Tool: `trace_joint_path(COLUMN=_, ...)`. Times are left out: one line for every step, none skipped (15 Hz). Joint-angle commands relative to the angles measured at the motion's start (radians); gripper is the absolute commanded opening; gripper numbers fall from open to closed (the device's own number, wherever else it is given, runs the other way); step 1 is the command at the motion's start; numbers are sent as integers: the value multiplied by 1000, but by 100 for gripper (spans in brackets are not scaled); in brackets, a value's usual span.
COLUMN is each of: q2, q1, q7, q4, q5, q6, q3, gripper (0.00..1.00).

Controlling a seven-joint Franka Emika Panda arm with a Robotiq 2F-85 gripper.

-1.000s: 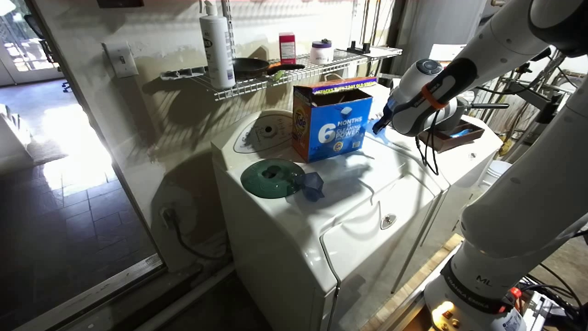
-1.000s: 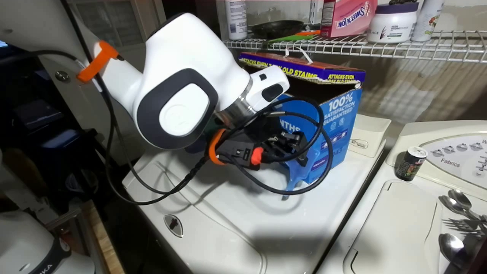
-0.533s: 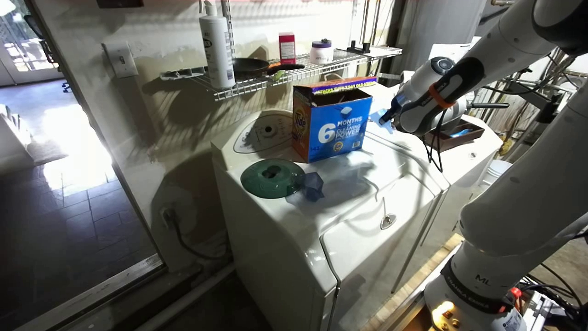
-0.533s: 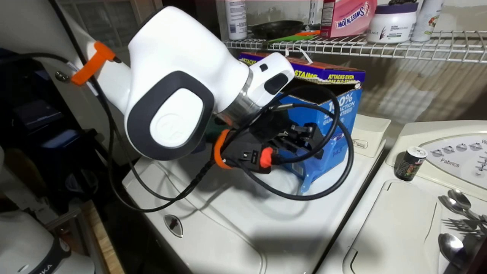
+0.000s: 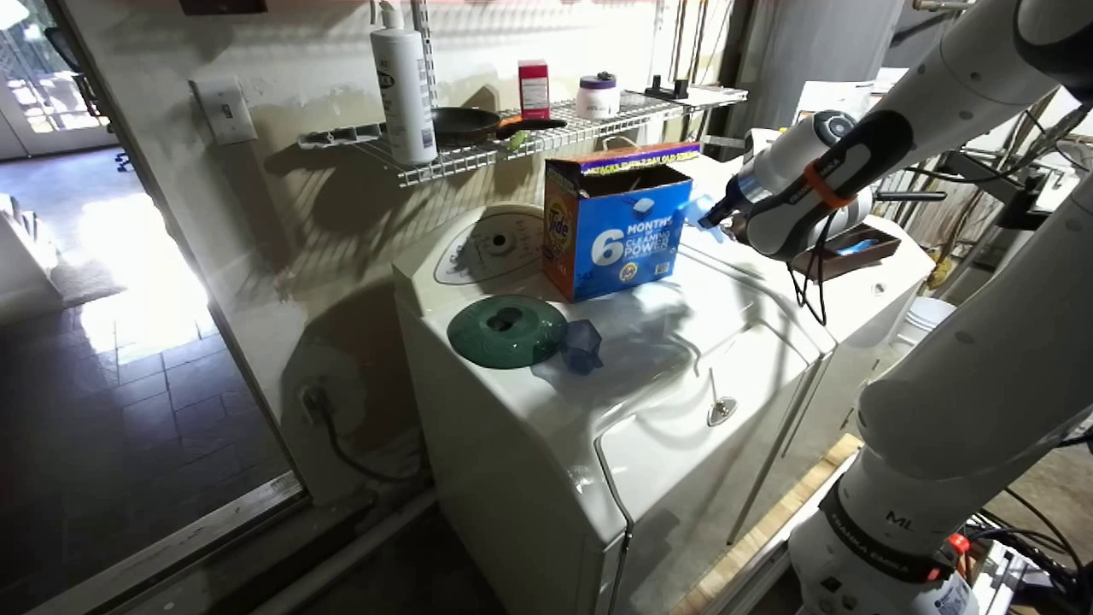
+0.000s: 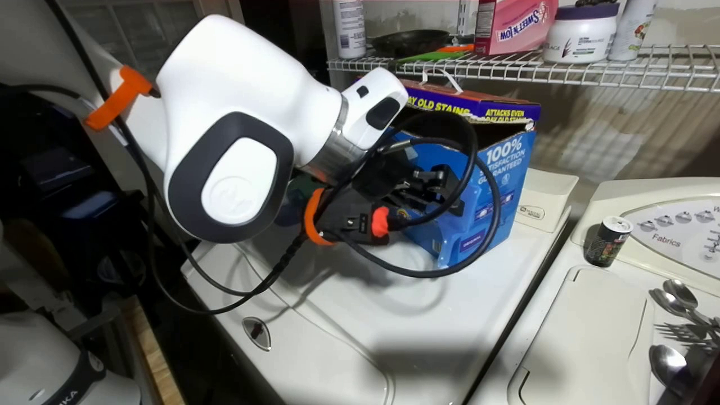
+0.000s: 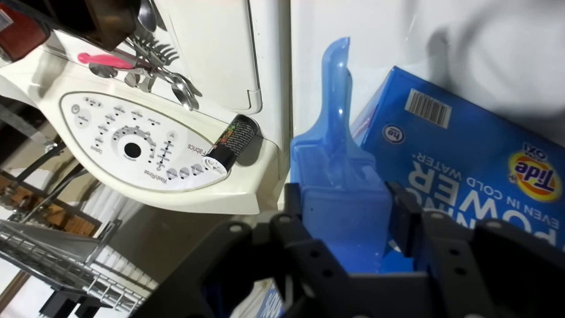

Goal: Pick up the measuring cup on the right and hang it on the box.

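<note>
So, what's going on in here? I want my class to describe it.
A robot arm is holding a cup in its gripper, with the handle pointing away from it. The cup is close by the box, which stands open-topped on a white machine. The aim is to hang the cup on the box, but that isn't done yet. Whether the two touch, I can't tell.

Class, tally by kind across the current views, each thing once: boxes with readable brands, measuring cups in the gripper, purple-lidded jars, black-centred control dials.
Boxes: 2 (Tide box, Sweet'N Low box)
Blue measuring cup held by the gripper: 1
Purple-lidded jar: 1
Control dials: 2 (dial beside the Tide box, dial on the Fabrics panel)
Total: 6
</note>
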Motion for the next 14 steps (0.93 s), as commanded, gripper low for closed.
trace_joint_path(q2=-48, q1=46, q7=5, q4=-20, q5=-52, q6=24, q3=-63, gripper=25)
trace_joint_path(q2=-53, q1=54, q7=4, q4=-17, q5=-62, q6=22, q3=-77, gripper=25)
trace_joint_path(q2=-63, q1=67, q7=6, q4=-18, q5=-70, q6=19, q3=-94, gripper=25)
trace_joint_path(q2=-72, q1=88, q7=8, q4=-22, q5=-84, q6=19, q3=-118, gripper=25)
trace_joint_path(q2=-78, q1=102, q7=7, q4=-19, q5=-95, q6=16, q3=-139, gripper=25)
trace_joint_path(q2=-87, q1=125, q7=9, q4=-20, q5=-106, q6=16, q3=-165, gripper=25)
trace_joint_path(q2=-100, q1=153, q7=9, q4=-22, q5=-119, q6=15, q3=-196, gripper=25)
trace_joint_path(q2=-113, q1=184, q7=9, q4=-22, q5=-134, q6=12, q3=-229, gripper=25)
trace_joint_path(q2=-126, q1=214, q7=10, q4=-21, q5=-144, q6=6, q3=-262, gripper=25)
trace_joint_path(q2=-143, q1=244, q7=4, q4=-19, q5=-155, q6=-1, q3=-294, gripper=25)
trace_joint_path(q2=-157, q1=271, q7=-1, q4=-15, q5=-163, q6=-9, q3=-324, gripper=25)
trace_joint_path(q2=-174, q1=299, q7=-5, q4=-13, q5=-172, q6=-18, q3=-356, gripper=25)
trace_joint_path(q2=-190, q1=322, q7=-12, q4=-7, q5=-178, q6=-28, q3=-385, gripper=25)
trace_joint_path(q2=-204, q1=346, q7=-16, q4=-4, q5=-182, q6=-34, q3=-414, gripper=25)
